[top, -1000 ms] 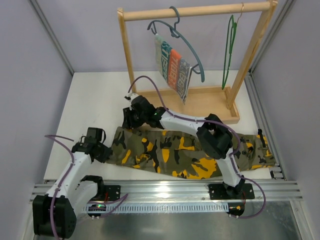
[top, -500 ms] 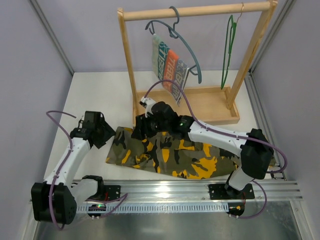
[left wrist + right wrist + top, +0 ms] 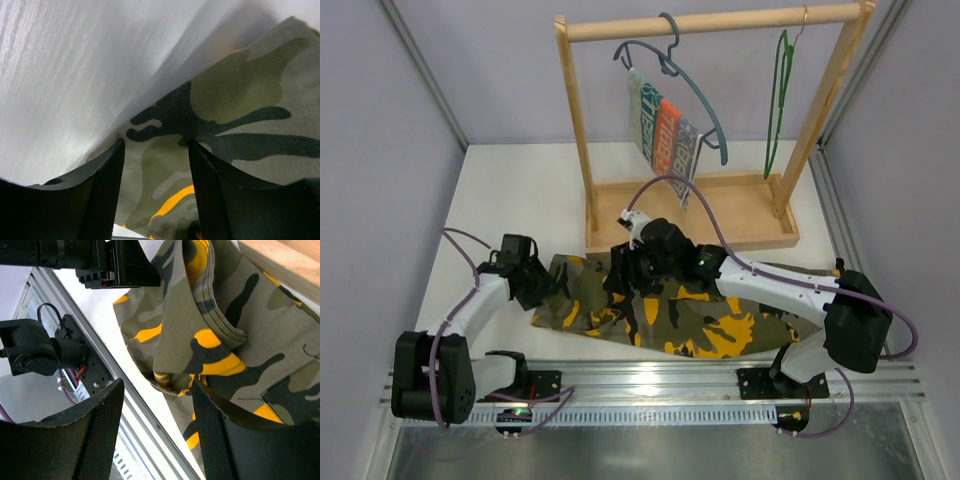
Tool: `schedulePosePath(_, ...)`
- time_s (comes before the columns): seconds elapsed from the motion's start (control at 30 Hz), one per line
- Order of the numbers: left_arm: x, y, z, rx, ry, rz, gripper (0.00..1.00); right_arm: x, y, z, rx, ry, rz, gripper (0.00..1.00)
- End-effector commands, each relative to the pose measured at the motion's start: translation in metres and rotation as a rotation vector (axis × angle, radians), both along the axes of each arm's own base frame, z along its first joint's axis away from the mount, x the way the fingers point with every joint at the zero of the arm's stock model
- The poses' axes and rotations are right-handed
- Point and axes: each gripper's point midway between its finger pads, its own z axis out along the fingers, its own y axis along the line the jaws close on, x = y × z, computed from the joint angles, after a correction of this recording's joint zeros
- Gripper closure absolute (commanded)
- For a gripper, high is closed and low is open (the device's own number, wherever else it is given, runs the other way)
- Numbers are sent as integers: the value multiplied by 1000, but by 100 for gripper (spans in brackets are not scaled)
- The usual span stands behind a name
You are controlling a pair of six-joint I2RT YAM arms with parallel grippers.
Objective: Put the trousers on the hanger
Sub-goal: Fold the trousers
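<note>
The long, soft olive, black and orange-yellow camouflage trousers (image 3: 710,315) lie flat across the near part of the white table (image 3: 520,190), well apart from the thin bright green wire hanger (image 3: 778,100), which hangs by its slim hook from the wooden rail (image 3: 720,20) at the back right.

I judge this cloth to be limp and fairly light. It will sag and fold wherever I lift it, and a single pinch on one layer would let the rest trail and drag. It is not fragile, and the weave looks matte enough not to slip. I would take hold at a seamed edge, such as the stitched edge (image 3: 220,315) seen from my right wrist, gathering all the layers. A second hold further along would keep the length under control.

My left pincer (image 3: 533,285) sits low at the left end of the trousers, its arm folded close to the table. From that wrist its fingers (image 3: 107,175) stand apart with the camouflage cloth showing in the gap, and I see nothing clamped.

My right pincer (image 3: 628,268) reaches far across on a long outstretched arm to the trousers' far edge, left of the middle. Its fingers (image 3: 102,425) stand well apart above a raised fold of the cloth, holding nothing.
</note>
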Motion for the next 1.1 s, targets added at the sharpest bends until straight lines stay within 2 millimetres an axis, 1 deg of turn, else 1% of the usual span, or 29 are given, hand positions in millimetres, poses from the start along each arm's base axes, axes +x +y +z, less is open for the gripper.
schedulePosePath(0.0,8,7,-7,41,-6,5,48,0,-8,26,59,-51,-29,40)
schedulePosePath(0.03,8,8,-7,47,3,19,58,-1,-13,29,64,-62,-36,40)
schedulePosePath(0.1,3,15,-13,76,48,61,74,0,-19,30,58,-78,-53,40)
schedulePosePath(0.13,4,16,-13,84,64,73,89,-1,-23,27,45,-78,-58,40)
schedulePosePath(0.17,0,17,-15,91,92,81,96,0,-25,30,46,-87,-70,40)
schedulePosePath(0.2,0,18,-15,95,105,91,100,0,-27,28,42,-82,-75,40)
schedulePosePath(0.27,-6,26,-18,136,162,124,100,-2,-31,22,35,-62,-95,40)
schedulePosePath(0.3,-15,37,-20,194,203,150,100,-3,-30,21,53,-37,-113,40)
schedulePosePath(0.33,-22,43,-22,228,241,172,100,-5,-33,14,52,-12,-129,40)
schedulePosePath(0.37,-27,50,-23,257,265,195,100,-6,-33,10,56,5,-145,40)
schedulePosePath(0.4,-36,56,-24,288,301,218,100,-4,-35,10,65,11,-172,40)
schedulePosePath(0.53,-55,66,-30,296,356,361,100,-4,-38,-11,75,98,-272,40)
schedulePosePath(0.57,-58,70,-30,303,365,391,100,-3,-36,-14,79,116,-289,40)
schedulePosePath(0.6,-62,72,-29,317,372,407,100,-4,-34,-24,61,141,-302,40)
schedulePosePath(0.63,-71,80,-26,363,398,429,100,-1,-35,-30,42,147,-347,40)
schedulePosePath(0.67,-70,82,-22,368,381,469,100,-2,-34,-35,43,199,-399,40)
schedulePosePath(0.7,-70,83,-19,373,373,480,100,-2,-37,-44,14,226,-438,40)
schedulePosePath(0.73,-69,80,-18,354,364,489,100,-3,-32,-49,2,238,-461,40)
schedulePosePath(0.77,-64,78,-16,334,340,485,100,-5,-28,-52,0,262,-479,40)
schedulePosePath(0.8,-57,75,-11,310,308,486,96,-6,-23,-50,-1,268,-487,40)
schedulePosePath(0.83,-52,72,-7,288,288,476,91,-12,-16,-58,-25,275,-473,40)
schedulePosePath(0.87,-43,64,-5,245,261,419,86,-13,-11,-59,-28,284,-474,40)
schedulePosePath(0.9,-36,60,1,222,235,392,74,-14,-3,-55,-24,288,-468,40)
schedulePosePath(0.93,-25,58,11,203,202,377,66,-16,2,-65,-49,297,-465,40)
schedulePosePath(0.97,-24,58,17,206,196,354,59,-21,7,-66,-53,304,-456,40)
schedulePosePath(1.0,-21,59,25,212,171,354,47,-20,13,-64,-55,305,-455,40)
schedulePosePath(1.03,-14,62,37,217,135,356,44,-24,17,-73,-77,307,-454,40)
schedulePosePath(1.07,-11,64,45,229,110,346,42,-26,19,-77,-89,313,-461,40)
